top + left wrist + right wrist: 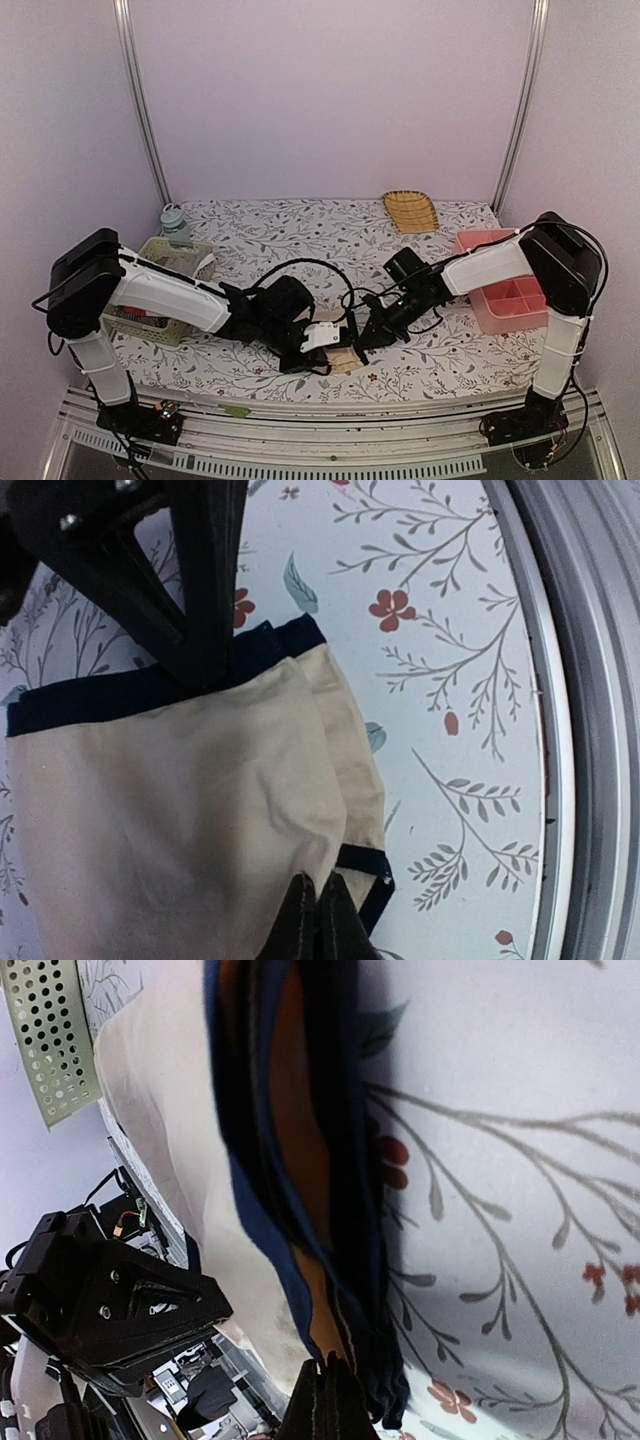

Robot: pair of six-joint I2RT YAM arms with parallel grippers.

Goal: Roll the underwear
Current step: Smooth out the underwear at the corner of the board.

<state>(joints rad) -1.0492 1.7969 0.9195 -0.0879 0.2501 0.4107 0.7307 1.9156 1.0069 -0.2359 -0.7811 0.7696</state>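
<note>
Floral-print counter, pale walls behind. Far left: green basket. Near front edge, centre: left gripper pressed together, pinching hem of beige underwear with black edging, lying flat on counter. Just right: right gripper pressed together, pinching the cloth's black-edged right side. Far right: pink tray.

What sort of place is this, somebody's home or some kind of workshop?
Probably a robot test booth, not a home: a left arm and right arm bolted to a metal frame, blank walls closing it in, and a flowered tablecloth staged with a basket and pink tray.
</note>
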